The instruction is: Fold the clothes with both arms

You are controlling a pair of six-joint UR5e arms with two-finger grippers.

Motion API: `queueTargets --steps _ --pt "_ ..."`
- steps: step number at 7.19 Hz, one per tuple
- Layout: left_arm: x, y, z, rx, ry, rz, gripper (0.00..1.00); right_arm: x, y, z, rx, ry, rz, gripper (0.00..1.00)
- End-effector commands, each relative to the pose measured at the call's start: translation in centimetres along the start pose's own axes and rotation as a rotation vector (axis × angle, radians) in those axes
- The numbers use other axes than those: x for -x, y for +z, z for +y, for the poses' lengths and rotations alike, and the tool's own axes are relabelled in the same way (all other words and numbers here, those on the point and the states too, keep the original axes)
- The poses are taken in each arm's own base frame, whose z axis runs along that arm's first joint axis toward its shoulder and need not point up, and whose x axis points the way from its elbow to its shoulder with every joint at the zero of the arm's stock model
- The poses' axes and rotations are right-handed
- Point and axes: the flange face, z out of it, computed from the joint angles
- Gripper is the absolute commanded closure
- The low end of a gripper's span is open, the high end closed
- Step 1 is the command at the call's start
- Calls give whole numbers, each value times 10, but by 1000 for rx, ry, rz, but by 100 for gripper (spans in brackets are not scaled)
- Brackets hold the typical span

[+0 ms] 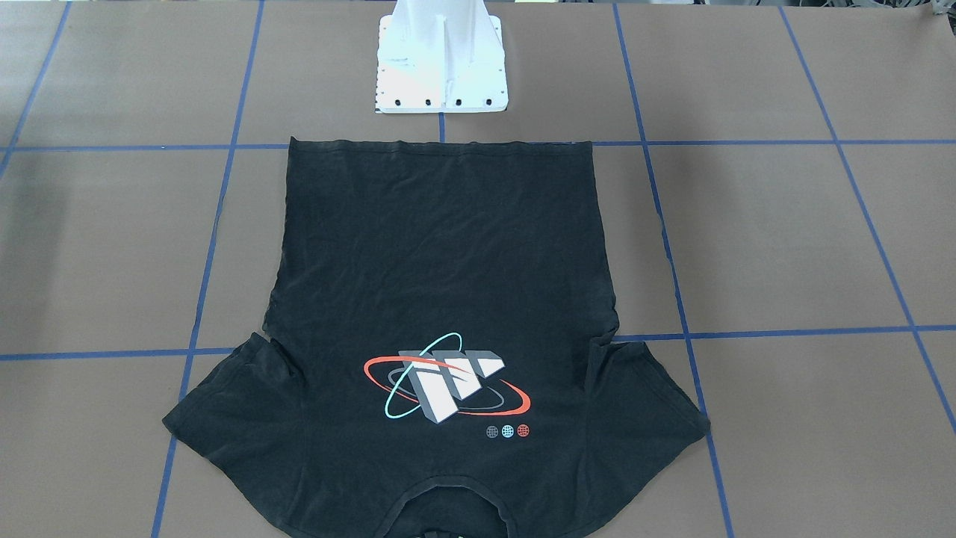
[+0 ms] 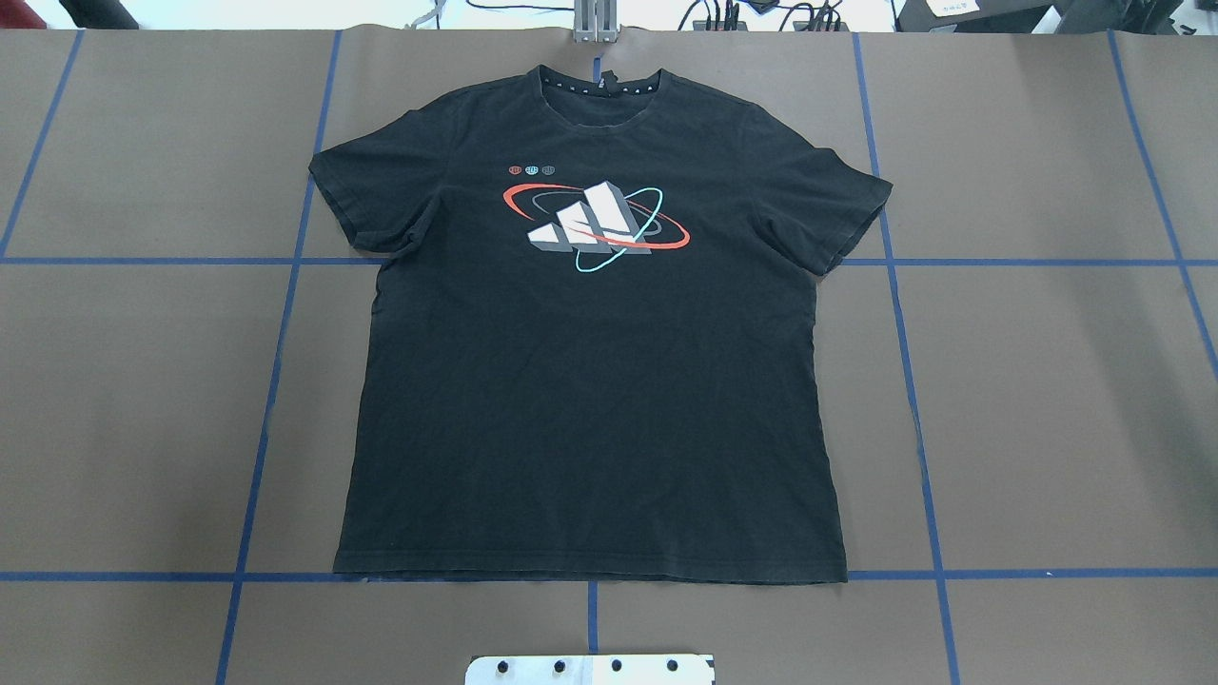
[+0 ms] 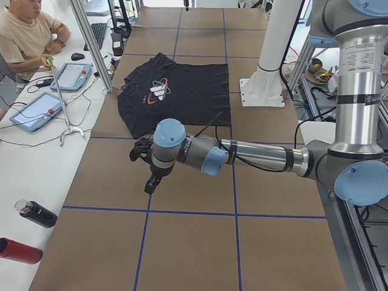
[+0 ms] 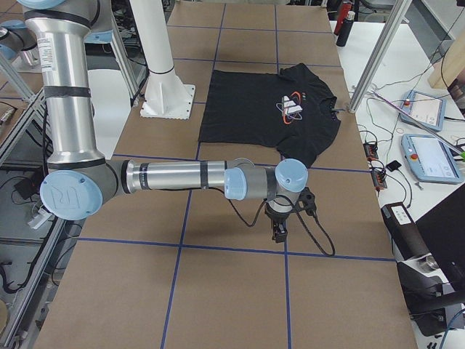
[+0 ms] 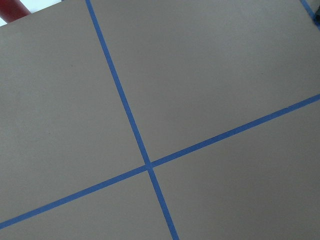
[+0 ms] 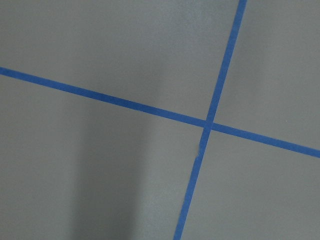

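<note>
The black T-shirt (image 2: pixel 590 381) lies flat and spread out on the brown table, logo (image 2: pixel 595 226) up, collar away from the robot and hem near its base. It also shows in the front view (image 1: pixel 448 299). My left gripper (image 3: pixel 151 182) hangs over bare table, well off the shirt's left sleeve side. My right gripper (image 4: pixel 278 231) hangs over bare table off the other sleeve side. Both show only in the side views, so I cannot tell whether they are open or shut. The wrist views show mostly brown table with blue tape lines (image 5: pixel 147 165).
The white pedestal base (image 1: pixel 441 67) stands just behind the shirt's hem. An operator (image 3: pixel 24 30) sits at the far edge with tablets (image 3: pixel 36 112). A black bottle (image 3: pixel 36 213) and a red bottle (image 3: pixel 21 250) stand on the white side surface.
</note>
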Motion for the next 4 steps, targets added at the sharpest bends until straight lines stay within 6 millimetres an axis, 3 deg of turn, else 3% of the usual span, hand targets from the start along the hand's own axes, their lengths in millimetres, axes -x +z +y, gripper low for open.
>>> queueTargets --steps 1,3,4 --pt "-1 -1 0 -3 9 -1 0 1 -1 0 -3 -2 -3 0" --pt "-1 0 5 1 -3 1 0 6 -5 -4 -37 -36 1 0" --pt "-3 1 20 11 -10 14 0 7 -3 -3 -40 -20 -16 0"
